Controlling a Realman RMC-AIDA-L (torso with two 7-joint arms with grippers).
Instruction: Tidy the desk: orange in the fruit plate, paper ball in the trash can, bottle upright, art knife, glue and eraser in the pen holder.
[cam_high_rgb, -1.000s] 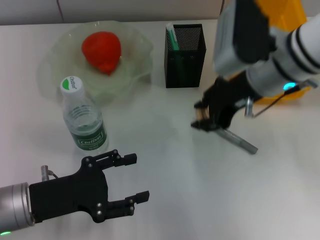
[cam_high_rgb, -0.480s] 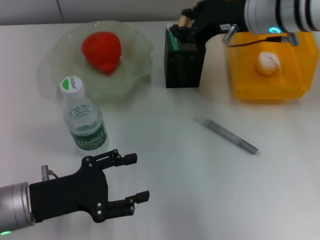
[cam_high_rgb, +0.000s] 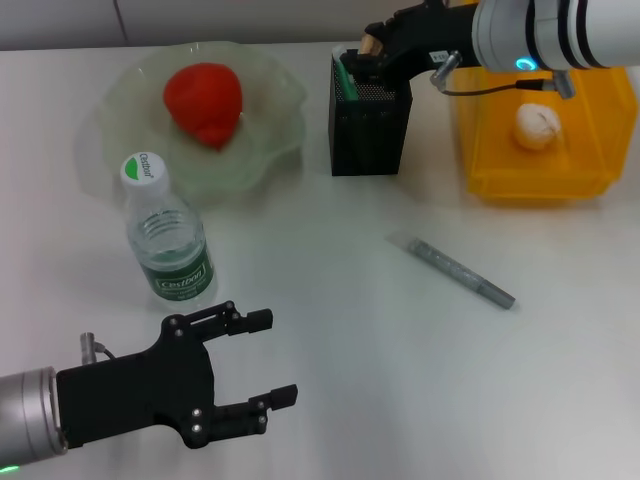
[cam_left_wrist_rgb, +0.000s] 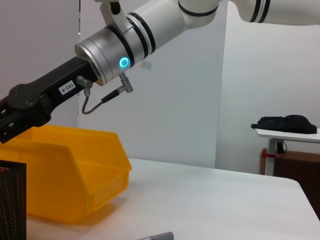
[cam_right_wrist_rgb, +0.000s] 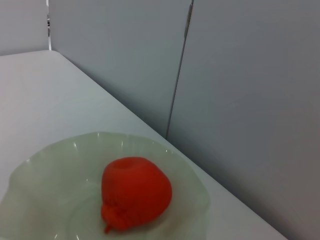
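The left end effector (cam_high_rgb: 240, 370) is parked nearest, low over the bench (cam_high_rgb: 340, 400), its fingers spread wide and empty. Just beyond it the bottle (cam_high_rgb: 165, 235) stands upright, and the grey art knife (cam_high_rgb: 452, 270) lies flat on the bench, well apart from the pen holder (cam_high_rgb: 369, 112). Farther back, the red fruit (cam_high_rgb: 204, 103) sits in the plate (cam_high_rgb: 270, 140) and the paper ball (cam_high_rgb: 538, 126) in the yellow bin (cam_high_rgb: 600, 160). The right end effector (cam_high_rgb: 372, 55) is held over the pen holder's mouth, gripping something small and pale, probably the eraser. The release is best made centred over the opening, low enough that the piece drops inside, clear of the green stick (cam_high_rgb: 345, 75).
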